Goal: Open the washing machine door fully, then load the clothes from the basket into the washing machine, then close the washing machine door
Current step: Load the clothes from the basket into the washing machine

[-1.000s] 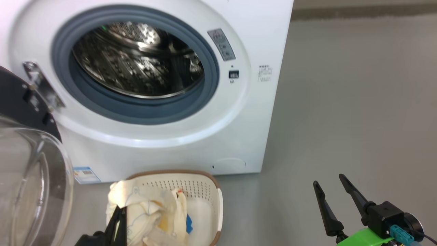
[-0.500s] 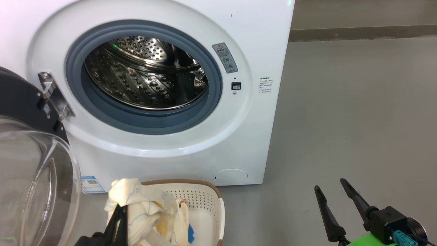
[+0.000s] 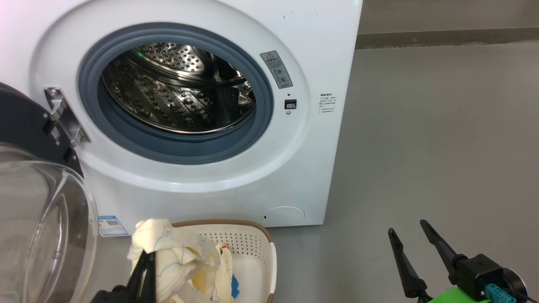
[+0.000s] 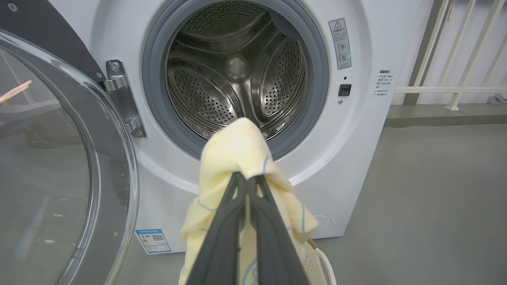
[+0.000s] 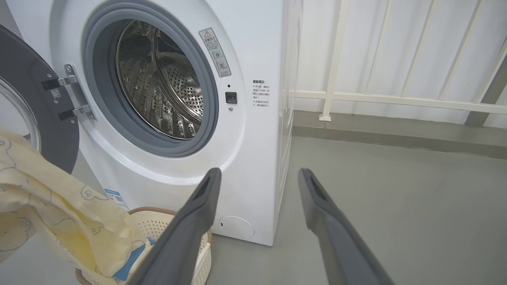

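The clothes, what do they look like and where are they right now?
The clothes are soft, pale yellow cloth with thin blue line drawings, all bunched and crumpled. The left hand is shut on a fold near the top, so that part stands up while the rest hangs down over the basket. A small bright blue piece peeks out low down. The bundle is in front of the open washer, not inside it yet.

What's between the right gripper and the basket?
Bare grey floor, seen in the head view; nothing else sits between the open right gripper and the basket.
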`<state>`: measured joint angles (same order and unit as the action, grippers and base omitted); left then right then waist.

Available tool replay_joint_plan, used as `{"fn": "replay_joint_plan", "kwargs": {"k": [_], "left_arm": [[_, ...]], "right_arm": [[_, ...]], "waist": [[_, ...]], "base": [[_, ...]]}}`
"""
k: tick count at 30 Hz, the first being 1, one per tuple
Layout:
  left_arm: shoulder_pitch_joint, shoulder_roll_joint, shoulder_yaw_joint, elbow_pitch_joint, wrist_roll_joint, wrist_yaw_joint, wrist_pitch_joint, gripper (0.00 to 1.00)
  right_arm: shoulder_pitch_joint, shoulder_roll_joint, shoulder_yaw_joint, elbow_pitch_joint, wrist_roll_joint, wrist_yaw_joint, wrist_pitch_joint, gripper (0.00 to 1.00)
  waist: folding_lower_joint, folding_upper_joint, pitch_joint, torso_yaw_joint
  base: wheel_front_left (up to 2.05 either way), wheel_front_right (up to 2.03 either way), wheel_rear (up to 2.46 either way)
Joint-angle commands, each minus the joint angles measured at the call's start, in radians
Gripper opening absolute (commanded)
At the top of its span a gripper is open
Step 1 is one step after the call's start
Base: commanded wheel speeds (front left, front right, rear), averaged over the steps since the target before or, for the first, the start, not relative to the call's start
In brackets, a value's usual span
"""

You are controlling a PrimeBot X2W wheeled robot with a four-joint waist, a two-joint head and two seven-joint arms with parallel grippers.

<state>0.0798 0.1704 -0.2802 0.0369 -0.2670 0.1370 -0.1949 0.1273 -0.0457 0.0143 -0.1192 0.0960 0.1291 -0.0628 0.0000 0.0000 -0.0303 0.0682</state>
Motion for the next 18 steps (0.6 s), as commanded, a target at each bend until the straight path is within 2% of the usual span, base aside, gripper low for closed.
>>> {"fn": "replay_joint_plan", "kwargs": {"k": [1,12,18], "left_arm": [[-0.038,0.011,0.033,-0.027,-0.001,0.007,-0.009,0.00],[-0.086,-0.005,0.043,0.023,-0.024,0.009,-0.027,0.00],[-0.177,-0.026,0.044,0.095,-0.040,-0.007,-0.039,0.00]], "right_arm": [[-0.012,-0.005,0.022,-0.030,0.007,0.002,-0.003,1.00],[-0.015,-0.005,0.030,-0.038,0.008,0.002,-0.003,1.00],[-0.034,-0.005,0.047,-0.063,0.006,0.002,0.002,1.00]], "waist": [[0.0000,0.0000,0.001,0.001],[0.0000,0.0000,0.018,-0.002],[0.0000,0.0000,0.073,-0.018]], "base": [[0.00,0.00,0.00],[0.00,0.00,0.00],[0.00,0.00,0.00]]}}
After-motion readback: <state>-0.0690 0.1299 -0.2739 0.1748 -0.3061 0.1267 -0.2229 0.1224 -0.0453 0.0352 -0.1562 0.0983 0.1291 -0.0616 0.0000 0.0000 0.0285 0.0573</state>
